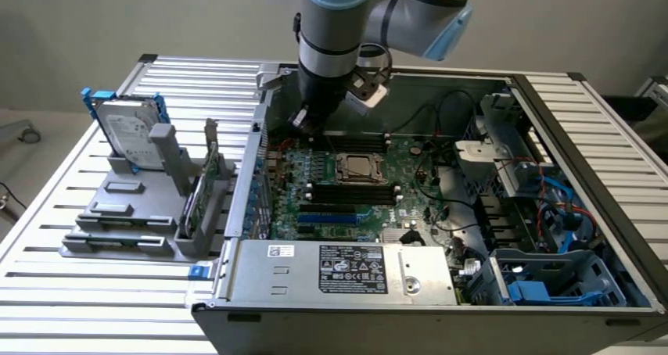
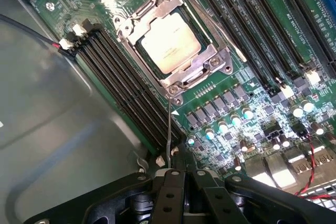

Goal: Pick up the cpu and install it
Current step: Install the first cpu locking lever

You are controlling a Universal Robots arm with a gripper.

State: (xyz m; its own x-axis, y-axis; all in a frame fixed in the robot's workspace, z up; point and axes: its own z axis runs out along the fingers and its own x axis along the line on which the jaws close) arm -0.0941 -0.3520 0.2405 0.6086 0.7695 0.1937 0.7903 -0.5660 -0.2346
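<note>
The cpu (image 2: 169, 45), a flat square chip with a dull silver top, lies inside the metal socket frame (image 2: 210, 64) on the green motherboard (image 2: 247, 103). In the exterior view the cpu (image 1: 357, 166) sits mid-board inside the open computer case. My gripper (image 1: 305, 125) hangs over the board's far corner toward the exterior view's left, apart from the socket. My gripper (image 2: 176, 179) is shut. A thin wire socket lever (image 2: 169, 135) runs from the socket's corner to the fingertips; I cannot tell if it is pinched.
Black memory slots (image 2: 126, 82) flank the socket. The case wall (image 1: 253, 163) stands close to the gripper. A hard drive (image 1: 131, 128) stands in a grey fixture (image 1: 125, 214) on the exterior view's left. The power supply (image 1: 339, 269) sits at the front, with cables (image 1: 543, 206) on the right.
</note>
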